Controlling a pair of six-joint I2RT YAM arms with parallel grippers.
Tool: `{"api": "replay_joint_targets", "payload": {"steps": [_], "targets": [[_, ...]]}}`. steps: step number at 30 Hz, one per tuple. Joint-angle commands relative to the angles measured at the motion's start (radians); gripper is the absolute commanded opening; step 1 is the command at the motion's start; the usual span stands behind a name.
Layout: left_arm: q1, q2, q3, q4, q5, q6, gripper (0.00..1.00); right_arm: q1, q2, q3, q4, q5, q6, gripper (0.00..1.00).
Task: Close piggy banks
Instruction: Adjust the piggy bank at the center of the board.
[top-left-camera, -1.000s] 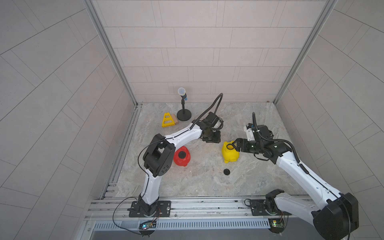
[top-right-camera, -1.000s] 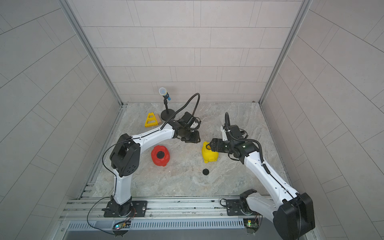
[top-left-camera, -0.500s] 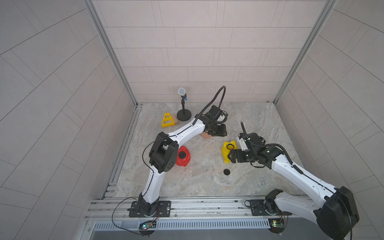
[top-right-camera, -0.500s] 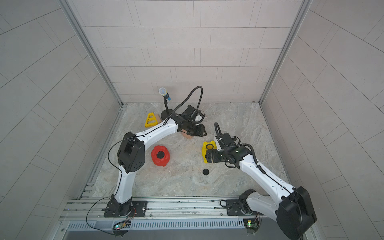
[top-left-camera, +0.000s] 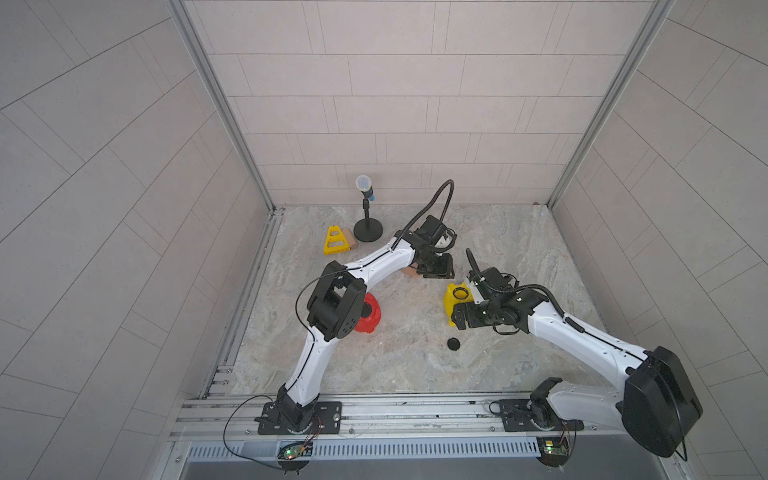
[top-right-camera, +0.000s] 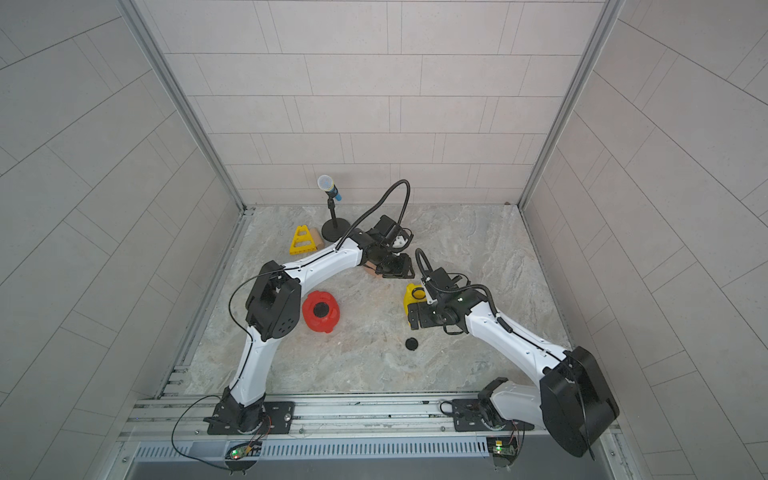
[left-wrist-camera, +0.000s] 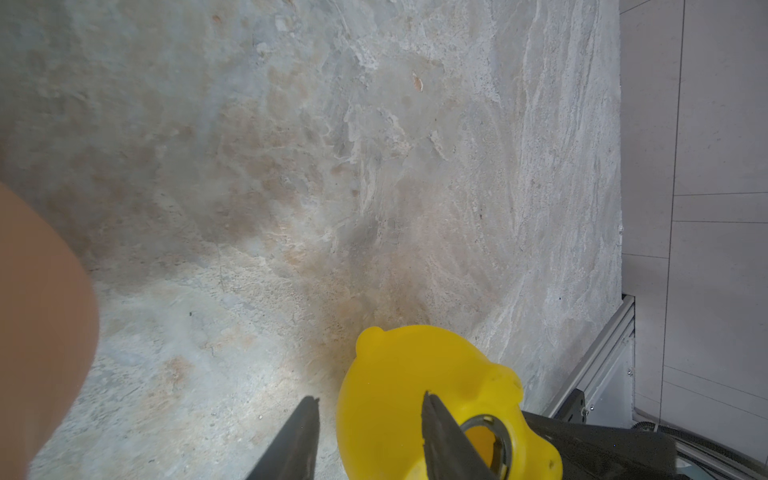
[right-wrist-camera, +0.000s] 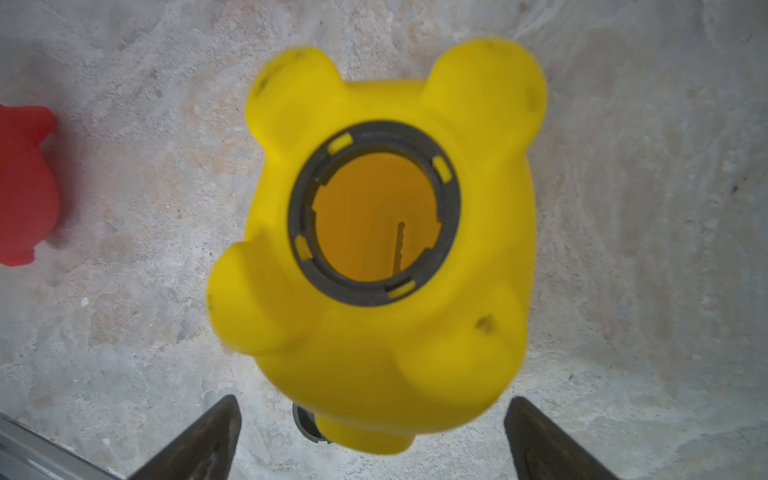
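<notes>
1. The yellow pig (right-wrist-camera: 374, 353) lies belly up on the counter (top-left-camera: 519, 249), right of centre in both top views.
2. Its round belly hole is uncovered and edged by a dark ring (right-wrist-camera: 451, 216). The hollow inside shows only bare yellow wall and the thin line of the coin slot.
3. The right end effector (right-wrist-camera: 374, 400) is spread wide and grips nothing. Its two fingers stand on either side of the yellow pig's near end, and contact cannot be told.
4. The red pig (top-right-camera: 328, 322) also lies belly up, left of centre and well apart from the yellow one. A black plug (top-right-camera: 320, 309) sits in its belly hole.
5. The peach pig (left-wrist-camera: 41, 311) lies towards the back of the counter, mostly hidden beneath the left arm. Whether its hole is plugged cannot be told.
6. The left end effector (left-wrist-camera: 369, 397) is parted only narrowly, with nothing between its fingers. It sits just beside the peach pig, and the yellow pig lies beyond its fingertips.
7. A loose plug (top-left-camera: 454, 344) lies flat on the counter, near the yellow pig on the front-rail side and apart from it.
8. A yellow frame (top-left-camera: 336, 241) and a microphone stand (top-left-camera: 368, 228) stand at the back, near each other.
</notes>
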Motion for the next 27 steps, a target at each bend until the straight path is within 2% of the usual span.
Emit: {"api": "replay_joint_targets", "payload": {"steps": [1,12,27], "targets": [[-0.005,0.018,0.026,-0.015,0.005,0.019,0.46,0.003,0.024,0.020,-0.041,0.071,-0.028,1.00],[-0.006,0.020,0.028,-0.023,-0.006,0.025,0.46,-0.007,0.041,0.034,-0.101,0.133,-0.052,0.94],[-0.005,0.014,0.033,-0.028,-0.011,0.027,0.46,-0.072,0.023,0.031,-0.164,0.207,-0.017,0.91]]}}
